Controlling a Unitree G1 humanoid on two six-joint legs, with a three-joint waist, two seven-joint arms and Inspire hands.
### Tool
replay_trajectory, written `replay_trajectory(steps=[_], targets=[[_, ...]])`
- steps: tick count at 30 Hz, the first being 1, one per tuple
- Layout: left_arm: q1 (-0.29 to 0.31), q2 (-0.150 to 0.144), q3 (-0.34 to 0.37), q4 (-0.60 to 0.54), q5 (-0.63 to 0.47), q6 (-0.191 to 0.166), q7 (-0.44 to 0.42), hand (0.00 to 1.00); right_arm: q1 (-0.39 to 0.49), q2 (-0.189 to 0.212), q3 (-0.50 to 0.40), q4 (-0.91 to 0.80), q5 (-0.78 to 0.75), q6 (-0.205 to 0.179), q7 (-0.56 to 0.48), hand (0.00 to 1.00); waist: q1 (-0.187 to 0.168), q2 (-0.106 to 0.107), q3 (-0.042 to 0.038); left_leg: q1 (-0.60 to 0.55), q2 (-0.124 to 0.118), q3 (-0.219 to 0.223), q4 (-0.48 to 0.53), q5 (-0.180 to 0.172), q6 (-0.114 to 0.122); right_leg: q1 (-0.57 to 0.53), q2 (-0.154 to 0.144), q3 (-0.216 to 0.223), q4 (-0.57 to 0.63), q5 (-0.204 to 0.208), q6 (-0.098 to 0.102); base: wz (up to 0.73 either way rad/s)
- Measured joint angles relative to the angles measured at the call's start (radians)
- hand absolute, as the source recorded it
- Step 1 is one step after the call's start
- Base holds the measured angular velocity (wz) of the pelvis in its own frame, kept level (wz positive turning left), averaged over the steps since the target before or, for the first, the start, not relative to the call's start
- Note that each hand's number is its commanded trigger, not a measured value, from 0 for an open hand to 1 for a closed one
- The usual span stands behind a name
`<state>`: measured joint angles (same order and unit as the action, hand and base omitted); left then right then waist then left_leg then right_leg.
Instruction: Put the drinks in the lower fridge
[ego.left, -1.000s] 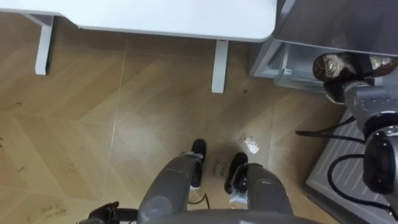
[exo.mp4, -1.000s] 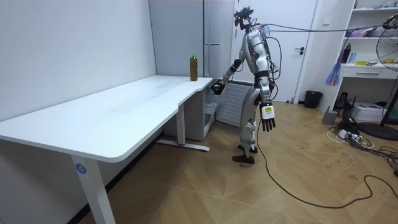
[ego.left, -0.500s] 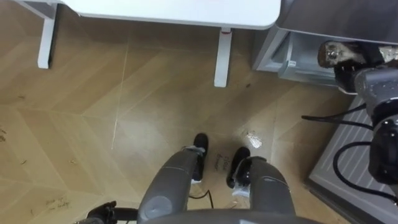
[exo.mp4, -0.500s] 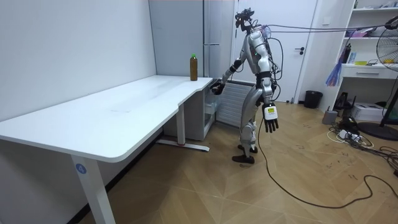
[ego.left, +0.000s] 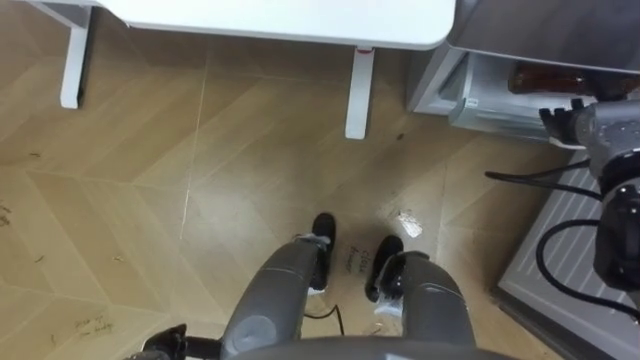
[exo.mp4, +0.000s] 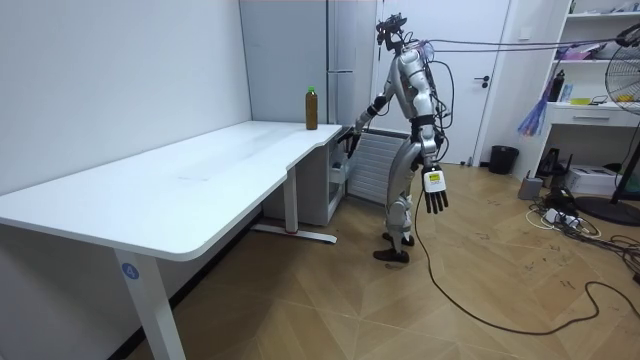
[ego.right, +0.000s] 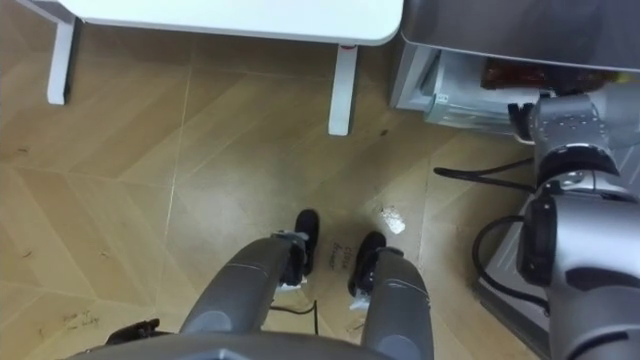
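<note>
Drink bottle (ego.left: 545, 78): brown, lying inside the open lower fridge compartment (ego.left: 470, 105).
Right robot hand (ego.left: 562, 117): at the compartment's mouth, just beside the drink bottle; open, holding nothing.
Left robot hand (exo.mp4: 433, 196): hangs at the robot's side, fingers straight and wide, holding nothing.
Green-capped bottle (exo.mp4: 311, 108): upright on the table (exo.mp4: 200, 170), at the corner near the fridge.
Robot: stands facing the fridge.

The white tabletop (exo.mp4: 200, 170) carries one brown bottle with a green cap (exo.mp4: 311, 108), upright near its far corner; on the lower fridge shelf (ego.left: 480, 108) a dark brown bottle (ego.left: 548, 78) lies on its side; the wooden herringbone floor (ego.left: 200, 180) bears a small crumpled scrap (ego.left: 405, 222) just beside the robot's feet.
</note>
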<state>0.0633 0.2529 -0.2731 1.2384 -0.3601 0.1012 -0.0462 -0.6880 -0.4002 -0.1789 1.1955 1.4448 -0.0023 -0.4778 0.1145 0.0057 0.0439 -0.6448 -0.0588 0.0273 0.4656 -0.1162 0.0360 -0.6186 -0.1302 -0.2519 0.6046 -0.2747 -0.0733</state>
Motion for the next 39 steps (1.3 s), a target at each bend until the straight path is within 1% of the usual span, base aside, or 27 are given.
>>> replay_trajectory(steps=[5,10,15,18,21,24,26,29,30,33,36,39], targets=[[0.000,0.000,-0.005,0.001,0.000,-0.001,-0.001,0.00,0.000,0.000,0.001,0.000,0.001,-0.007,0.000,0.00,0.002,0.002,0.0002,0.005,0.000,0.000,0.000,0.000,0.000,0.005,0.000,0.000,0.000,0.000,0.000,0.00],[-0.004,0.000,-0.004,0.001,-0.001,-0.001,-0.002,0.00,0.000,0.000,0.001,0.001,0.007,-0.009,0.000,0.00,0.002,0.013,0.0007,0.022,0.000,0.000,-0.002,0.000,0.000,0.021,0.000,-0.001,0.000,0.000,0.000,0.00],[-0.008,0.000,-0.004,0.001,0.001,-0.001,-0.002,0.00,0.000,0.001,0.001,0.002,0.007,-0.009,0.001,0.00,0.003,0.015,0.0007,0.029,0.000,0.000,-0.005,0.001,0.001,0.027,0.000,0.001,0.001,0.000,0.000,0.00],[-0.012,0.000,0.005,0.001,0.002,-0.001,-0.004,0.00,0.002,0.001,0.001,0.010,0.007,-0.009,0.011,0.00,0.002,0.015,0.0009,0.033,0.000,0.000,-0.004,0.001,0.001,0.034,0.000,0.000,-0.001,0.000,0.000,0.00],[-0.019,-0.001,0.030,0.001,0.003,-0.001,-0.004,0.00,0.004,0.001,0.001,0.039,0.007,-0.006,0.029,0.00,0.002,0.016,0.0019,0.065,0.000,0.000,-0.013,0.001,0.001,0.068,0.000,-0.004,-0.013,-0.002,0.003,0.01],[-0.024,-0.002,0.056,0.000,0.003,-0.001,-0.006,0.00,0.005,0.001,0.000,0.069,0.004,0.008,0.045,0.00,0.002,0.016,0.0024,0.106,-0.001,0.001,-0.036,0.001,0.001,0.106,0.000,-0.005,-0.028,-0.004,0.007,0.00],[-0.027,-0.002,0.074,0.000,0.003,0.000,-0.008,0.00,0.006,0.001,-0.001,0.092,0.002,0.016,0.060,0.00,-0.003,0.017,0.0023,0.125,-0.001,0.001,-0.046,0.002,0.003,0.129,-0.001,-0.014,-0.039,-0.004,0.007,0.06],[-0.038,-0.002,0.098,-0.003,0.017,0.001,-0.019,0.00,0.028,0.001,0.000,0.094,0.003,0.028,0.093,0.00,-0.007,0.016,0.0024,0.150,-0.001,0.004,-0.062,0.002,0.004,0.154,-0.001,-0.016,-0.054,-0.005,0.010,0.04],[-0.040,-0.002,0.116,-0.004,0.031,0.001,-0.029,0.00,0.038,0.001,0.000,0.094,0.002,0.034,0.113,0.00,-0.007,0.014,0.0023,0.162,-0.002,0.014,-0.074,0.003,0.006,0.162,-0.001,-0.014,-0.059,-0.006,0.010,-0.05],[-0.037,-0.001,0.155,-0.003,0.088,0.002,-0.042,0.00,0.071,0.001,0.000,0.094,-0.010,0.061,0.166,0.00,-0.014,0.013,0.0018,0.205,-0.004,0.016,-0.101,0.006,0.008,0.203,-0.001,-0.015,-0.085,-0.006,0.015,-0.02],[-0.022,0.001,0.193,-0.002,0.088,0.002,-0.046,0.00,0.110,0.001,-0.002,0.094,-0.033,0.092,0.217,0.00,-0.028,0.006,0.0015,0.253,-0.006,0.026,-0.131,0.006,0.008,0.250,0.000,-0.017,-0.113,-0.006,0.021,0.00],[-0.008,0.002,0.231,-0.003,0.086,0.003,-0.044,0.00,0.164,0.001,-0.002,0.092,-0.042,0.107,0.266,0.00,-0.041,-0.007,-0.0050,0.292,-0.005,0.022,-0.147,0.006,0.008,0.304,0.011,-0.021,-0.159,0.000,0.030,0.02]])
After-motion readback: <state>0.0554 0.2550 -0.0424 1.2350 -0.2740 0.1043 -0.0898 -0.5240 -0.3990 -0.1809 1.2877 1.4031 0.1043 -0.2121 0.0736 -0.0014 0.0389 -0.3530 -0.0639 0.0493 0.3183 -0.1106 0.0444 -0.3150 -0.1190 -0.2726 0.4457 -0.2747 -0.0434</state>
